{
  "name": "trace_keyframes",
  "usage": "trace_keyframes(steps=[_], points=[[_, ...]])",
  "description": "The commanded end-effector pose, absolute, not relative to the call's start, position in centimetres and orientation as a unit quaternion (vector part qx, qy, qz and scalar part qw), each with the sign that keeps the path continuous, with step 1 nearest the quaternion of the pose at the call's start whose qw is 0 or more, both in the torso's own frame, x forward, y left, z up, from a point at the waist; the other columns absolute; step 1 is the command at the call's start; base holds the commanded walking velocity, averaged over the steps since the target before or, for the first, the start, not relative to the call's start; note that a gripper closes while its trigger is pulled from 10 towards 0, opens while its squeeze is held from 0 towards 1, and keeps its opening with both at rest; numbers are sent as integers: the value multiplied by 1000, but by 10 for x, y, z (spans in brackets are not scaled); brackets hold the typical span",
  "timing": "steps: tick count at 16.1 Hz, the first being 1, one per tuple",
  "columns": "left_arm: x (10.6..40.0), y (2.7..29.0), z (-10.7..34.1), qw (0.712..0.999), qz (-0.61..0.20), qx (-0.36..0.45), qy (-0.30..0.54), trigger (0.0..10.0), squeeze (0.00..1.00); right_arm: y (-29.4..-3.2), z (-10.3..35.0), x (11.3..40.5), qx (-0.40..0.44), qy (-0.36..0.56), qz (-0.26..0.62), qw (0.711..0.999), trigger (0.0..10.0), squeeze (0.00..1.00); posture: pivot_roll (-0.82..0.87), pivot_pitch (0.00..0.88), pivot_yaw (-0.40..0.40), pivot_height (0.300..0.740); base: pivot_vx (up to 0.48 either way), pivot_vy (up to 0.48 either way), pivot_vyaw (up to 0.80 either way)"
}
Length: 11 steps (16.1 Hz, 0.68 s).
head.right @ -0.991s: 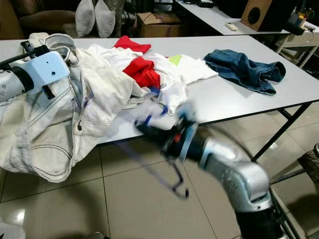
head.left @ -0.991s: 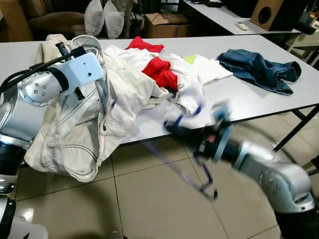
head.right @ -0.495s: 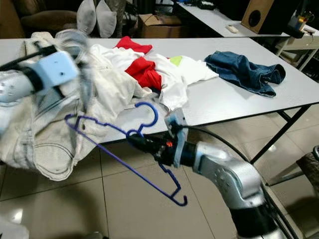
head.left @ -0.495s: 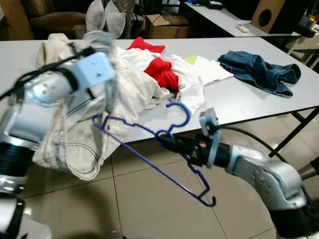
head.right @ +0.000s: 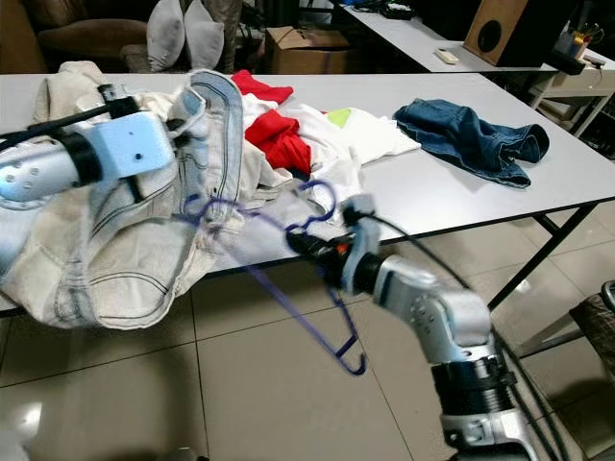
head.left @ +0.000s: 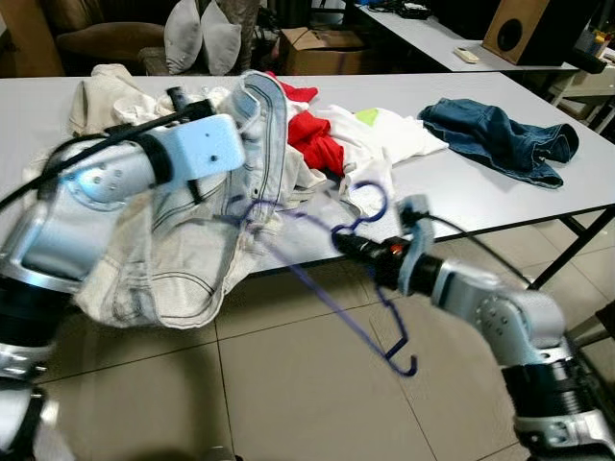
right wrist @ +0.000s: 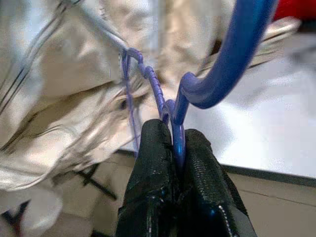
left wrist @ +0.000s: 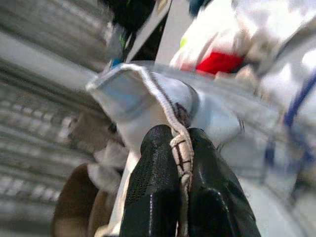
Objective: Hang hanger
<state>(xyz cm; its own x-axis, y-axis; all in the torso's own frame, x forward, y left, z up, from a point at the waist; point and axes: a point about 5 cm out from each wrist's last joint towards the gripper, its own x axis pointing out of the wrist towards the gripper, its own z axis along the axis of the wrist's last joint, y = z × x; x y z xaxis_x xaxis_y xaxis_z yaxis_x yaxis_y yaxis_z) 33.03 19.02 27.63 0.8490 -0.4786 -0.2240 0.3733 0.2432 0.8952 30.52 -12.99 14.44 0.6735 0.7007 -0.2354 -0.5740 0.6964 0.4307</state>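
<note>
Up front, right gripper clamped on the neck of a blue hanger, both black fingers pressed together just below the hook, held out over the floor just off the near edge of the grey table. Hook curling up toward the table edge; far shoulder of the hanger reaching left and touching the pale cream trousers, near shoulder sloping down toward the tiled floor. To the left, left gripper pinched shut on the stitched waistband of those trousers, lifting it above the table while the hip part droops over the near edge toward the floor. Behind, on the table, a heap of white clothes with a red garment lying among them, a beige piece at the far left, and dark blue jeans well apart on the right. Beyond the table, two grey cushions and a cardboard box; far right, a second table carrying a brown speaker. Moving parts somewhat blurred.
</note>
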Motion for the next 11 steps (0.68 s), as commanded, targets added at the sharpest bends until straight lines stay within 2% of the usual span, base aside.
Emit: trace_keyframes(steps=[1,3,6,7,8,9,11], points=[[332,200,289,785,-240,569,-50,0,0,-148,149,313,148,192,307,920,10000,0,-56,0,-108,740,0,0,0],[337,229,307,798,-147,583,-44,0,0,-179,161,331,124,148,210,958,10000,0,-60,0,-104,740,0,0,0],[338,240,321,805,-94,583,-59,0,0,-204,171,345,124,101,122,980,10000,0,-61,0,-102,740,0,0,0],[339,238,322,806,-98,579,-71,0,0,-203,175,345,120,89,132,980,10000,0,-61,0,-102,740,0,0,0],[342,227,317,810,-126,568,-75,0,0,-181,183,339,136,71,214,965,10000,0,-61,0,-97,740,0,0,0],[342,223,315,814,-133,561,-77,0,0,-173,185,336,141,65,243,958,10000,0,-61,0,-97,740,0,0,0],[345,216,310,818,-143,552,-77,0,0,-150,195,321,179,39,344,921,10000,0,-61,0,-97,740,0,0,0]])
